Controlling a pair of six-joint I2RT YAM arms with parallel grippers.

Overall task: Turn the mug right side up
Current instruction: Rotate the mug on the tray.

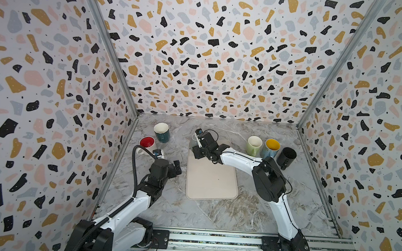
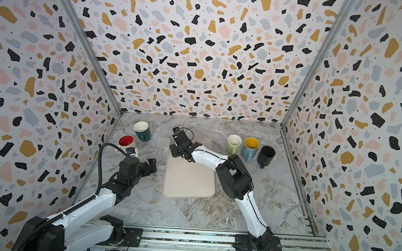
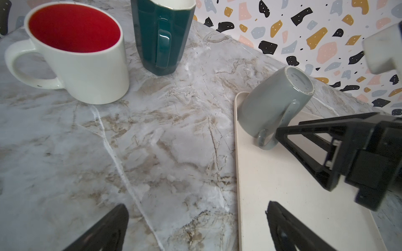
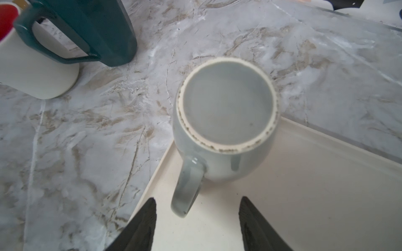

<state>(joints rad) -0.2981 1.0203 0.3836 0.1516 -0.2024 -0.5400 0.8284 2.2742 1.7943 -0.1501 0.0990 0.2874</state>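
Observation:
A grey mug (image 4: 226, 104) stands upside down, base up, on the far left corner of a cream tray (image 4: 315, 184). Its handle points toward my right gripper (image 4: 198, 198). That gripper is open, and the handle's lower end lies between the two fingertips with a gap on each side. From the left wrist view the mug (image 3: 274, 102) shows with a right finger (image 3: 282, 132) just beside the handle. In a top view the right gripper (image 1: 196, 144) covers most of the mug. My left gripper (image 3: 196, 204) is open and holds nothing, low over the marble at the tray's left edge.
A white mug with a red inside (image 1: 147, 143) and a teal mug (image 1: 162, 133) stand upright at the back left. A green mug (image 1: 254, 145), a blue mug with a yellow inside (image 1: 271, 148) and a black mug (image 1: 286, 157) stand at the back right. Patterned walls enclose three sides.

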